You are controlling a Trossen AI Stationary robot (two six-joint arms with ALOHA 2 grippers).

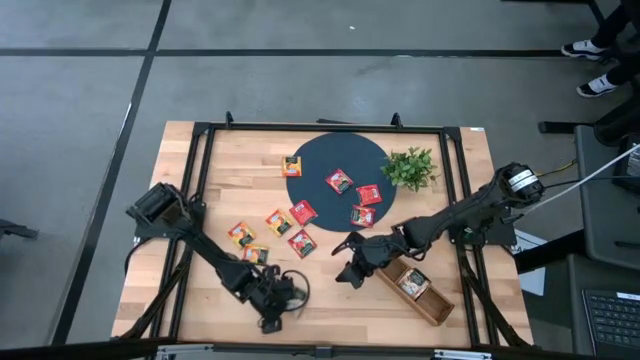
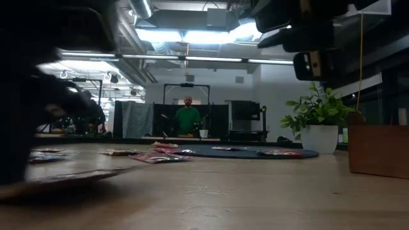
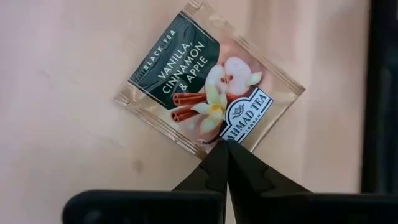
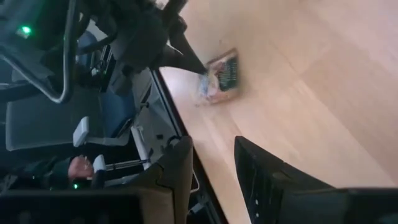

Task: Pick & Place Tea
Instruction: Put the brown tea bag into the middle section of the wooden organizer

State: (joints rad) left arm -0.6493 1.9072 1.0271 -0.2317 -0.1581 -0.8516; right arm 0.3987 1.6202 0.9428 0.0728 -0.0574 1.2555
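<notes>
1. A small flat square tea packet [image 3: 210, 93] with a dark green corner and a picture of apple, cinnamon and vanilla lies on the pale wooden table [image 1: 330, 300] at its near edge, left of centre.
2. The left gripper [image 3: 225, 144] has its two dark fingers pressed together, their tips pinching one corner of that packet; the right wrist view shows the same pinch from farther off [image 4: 219, 76].
3. More small square packets, red and orange-yellow, lie scattered farther back: a loose group [image 1: 272, 233] on the bare wood left of centre, and several [image 1: 352, 195] on a round dark mat [image 1: 310, 165] at the far middle of the table.
4. One orange packet [image 1: 291, 166] sits at the mat's left rim.
5. The right gripper [image 1: 350, 262] hangs above the table right of centre, its fingers [image 4: 174, 177] standing apart with nothing between them.
6. Just right of it lies a long brown wooden tray [image 1: 432, 305], with a packet [image 1: 412, 284] in one compartment.
7. A small green potted plant [image 1: 410, 167] stands at the mat's right edge.
8. Beyond the table a person in a green top [image 2: 188, 119] stands far back in the room.
</notes>
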